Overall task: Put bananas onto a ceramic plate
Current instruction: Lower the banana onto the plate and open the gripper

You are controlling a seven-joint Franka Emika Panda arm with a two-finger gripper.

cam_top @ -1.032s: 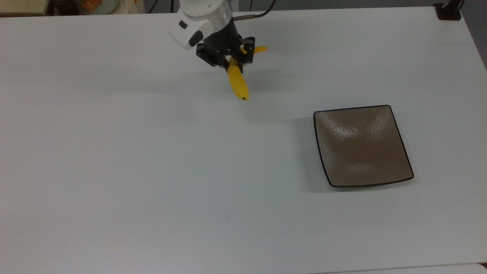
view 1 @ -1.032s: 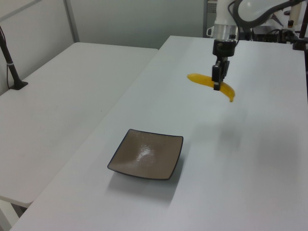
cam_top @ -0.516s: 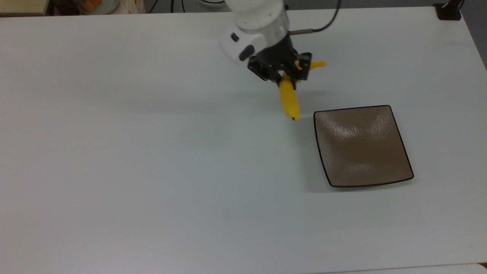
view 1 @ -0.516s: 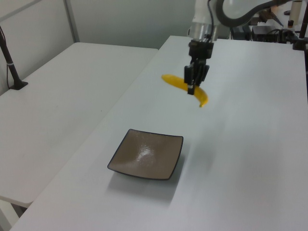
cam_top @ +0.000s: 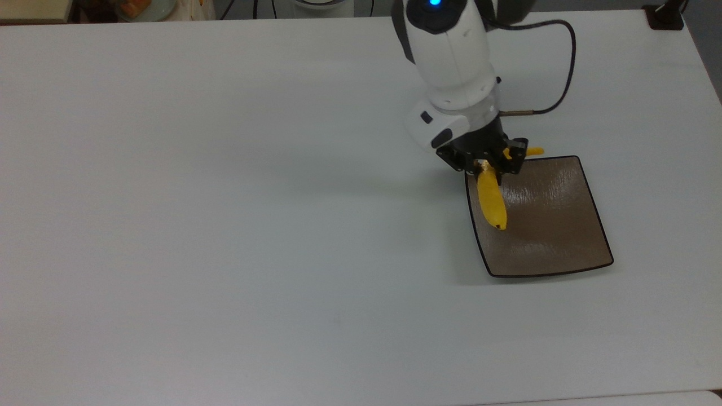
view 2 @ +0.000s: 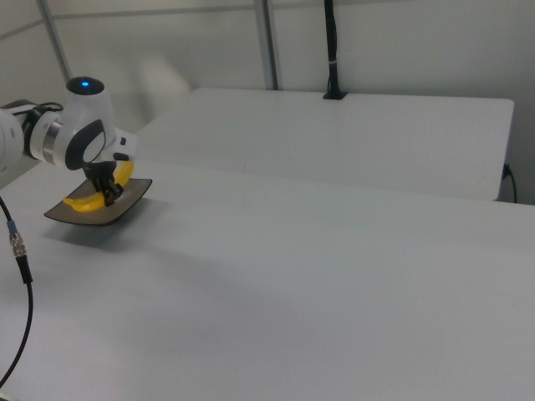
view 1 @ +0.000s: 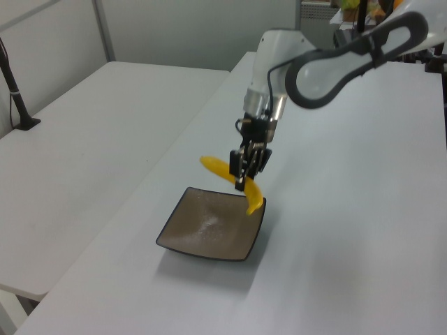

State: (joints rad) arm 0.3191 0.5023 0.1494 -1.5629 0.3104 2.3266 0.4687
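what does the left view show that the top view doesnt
Left view: the curved yellow banana hangs clear above the square glossy brown plate, not resting on it; a second white table stands beside.

Top view: a black cable looping from the arm.

Both: the tool shut on the banana over the plate's edge, on the white table.

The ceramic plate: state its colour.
The ceramic plate is glossy brown with a thin dark rim, clearest in the top view.

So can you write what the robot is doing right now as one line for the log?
phase: carry | gripper: shut on banana | banana: held above brown plate, not released | plate: on white table
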